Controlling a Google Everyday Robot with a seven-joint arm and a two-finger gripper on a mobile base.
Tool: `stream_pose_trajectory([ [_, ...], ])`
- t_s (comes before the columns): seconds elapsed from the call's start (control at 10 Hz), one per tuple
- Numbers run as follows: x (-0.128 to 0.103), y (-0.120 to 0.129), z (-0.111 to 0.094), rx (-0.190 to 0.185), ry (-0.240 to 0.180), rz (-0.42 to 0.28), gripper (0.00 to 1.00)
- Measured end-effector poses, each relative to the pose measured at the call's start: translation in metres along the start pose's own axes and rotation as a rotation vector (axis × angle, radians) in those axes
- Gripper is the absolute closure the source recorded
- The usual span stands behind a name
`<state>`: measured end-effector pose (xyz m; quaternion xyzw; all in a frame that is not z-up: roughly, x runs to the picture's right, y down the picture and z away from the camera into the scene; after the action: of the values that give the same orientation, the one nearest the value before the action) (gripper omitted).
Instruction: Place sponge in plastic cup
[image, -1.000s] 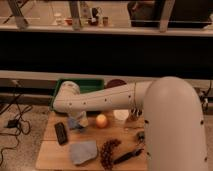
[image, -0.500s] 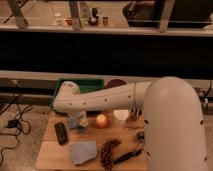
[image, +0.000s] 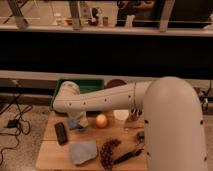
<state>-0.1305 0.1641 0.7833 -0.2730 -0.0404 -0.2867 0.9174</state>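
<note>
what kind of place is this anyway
Probably a robot test area in a lab or office: a wooden table set with props such as an orange fruit, a green bin behind it, loose cables on the floor. The gripper hangs over the table beside the fruit.

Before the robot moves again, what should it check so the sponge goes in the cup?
1. Gripper over the table: ok, it hangs below the arm's end, near the table's back edge.
2. Sponge held: cannot tell.
3. Plastic cup underneath: cannot tell. A blue shape sits right at the gripper, and it could be the cup or the sponge.
4. Orange fruit out of the way: ok, it is beside the gripper but apart from it.
5. Grey-blue slab out of the way: ok, it lies nearer the front edge.
</note>
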Motion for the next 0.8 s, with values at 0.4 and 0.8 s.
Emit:
stream_pose_trajectory([
  [0.4, -0.0001, 0.0001, 0.0001, 0.000, 0.000, 0.000, 0.62],
  [0.8, 0.0000, 0.0001, 0.0001, 0.000, 0.000, 0.000, 0.63],
])
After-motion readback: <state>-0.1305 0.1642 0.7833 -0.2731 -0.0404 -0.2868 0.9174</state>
